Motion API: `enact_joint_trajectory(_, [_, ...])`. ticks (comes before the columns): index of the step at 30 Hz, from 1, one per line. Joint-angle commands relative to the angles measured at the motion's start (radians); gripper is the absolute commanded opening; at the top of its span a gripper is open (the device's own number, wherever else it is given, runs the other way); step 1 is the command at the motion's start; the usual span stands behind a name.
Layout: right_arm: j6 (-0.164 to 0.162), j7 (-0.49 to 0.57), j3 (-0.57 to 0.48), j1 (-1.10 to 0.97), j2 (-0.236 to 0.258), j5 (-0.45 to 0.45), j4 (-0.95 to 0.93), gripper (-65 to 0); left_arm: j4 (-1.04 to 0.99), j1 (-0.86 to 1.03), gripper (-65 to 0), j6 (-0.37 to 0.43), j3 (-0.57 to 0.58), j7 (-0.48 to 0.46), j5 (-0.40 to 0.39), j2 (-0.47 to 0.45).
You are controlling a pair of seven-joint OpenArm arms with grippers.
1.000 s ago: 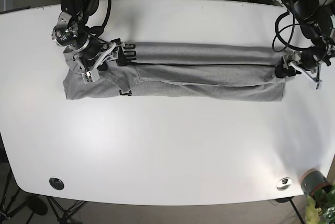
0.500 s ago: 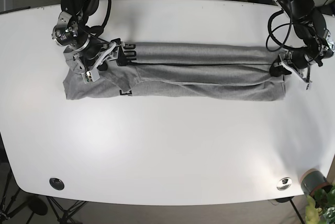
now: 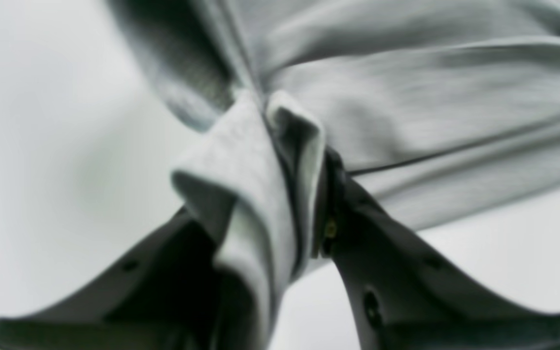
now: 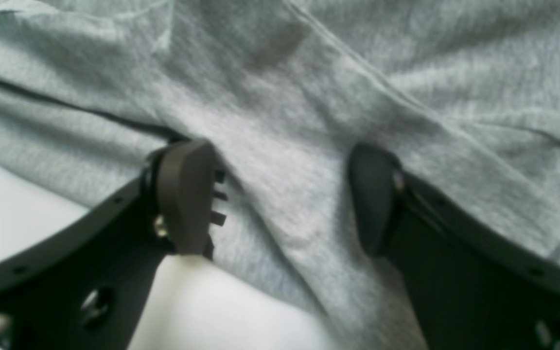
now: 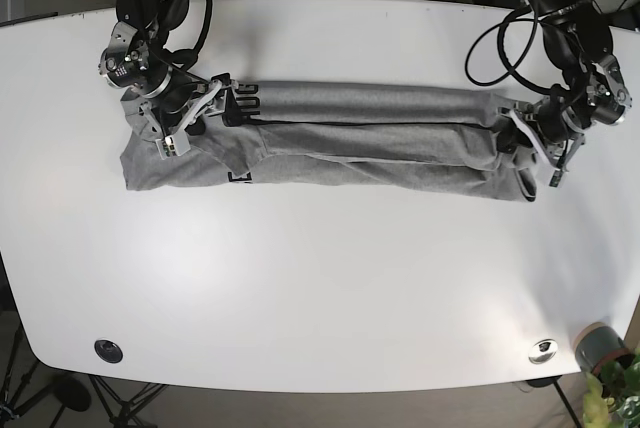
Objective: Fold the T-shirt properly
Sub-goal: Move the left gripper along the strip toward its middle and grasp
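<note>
Shirt (image 5: 370,133) is lying as a long folded band across the table (image 5: 320,278). Judged soft, light, limp; best taken at hem edge w/ layers bunched. Left tool (image 3: 289,194) is being pressed together on a bunched end fold. Right tool (image 4: 280,204) is spread, pads (image 4: 185,194) resting on cloth, nothing pinched.

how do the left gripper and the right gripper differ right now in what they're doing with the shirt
The left gripper is shut on a bunched fold of the grey T-shirt; the right gripper is open, its fingers apart with flat cloth between them.

In the base view the left gripper is at the shirt's end on the view's right, the right gripper at the printed end on the view's left.

Both are at the shirt on the white table.
</note>
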Motion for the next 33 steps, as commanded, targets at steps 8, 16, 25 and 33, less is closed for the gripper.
enact_joint_trajectory(8, [-0.002, -0.003, -0.001, 0.005, 0.001, 0.000, 0.007, -22.8, 0.251, 0.045, -54.2, 0.082, 0.208, -0.017, -0.031, 0.123])
enact_joint_trajectory(16, [-0.002, -0.003, -0.001, 0.003, 0.001, 0.000, 0.007, -22.8, 0.176, 0.036, -54.0, 0.182, 0.331, -0.023, -0.030, 0.202])
enact_joint_trajectory(25, [-0.002, -0.003, 0.001, 0.003, 0.004, 0.000, 0.009, -22.8, 0.088, -0.004, -53.8, 0.222, 0.331, -0.023, -0.030, 0.217])
enact_joint_trajectory(33, [-0.002, -0.003, 0.001, 0.003, 0.004, 0.003, 0.009, -22.8, 0.088, -0.006, -53.5, 0.222, 0.365, -0.023, -0.031, 0.219])
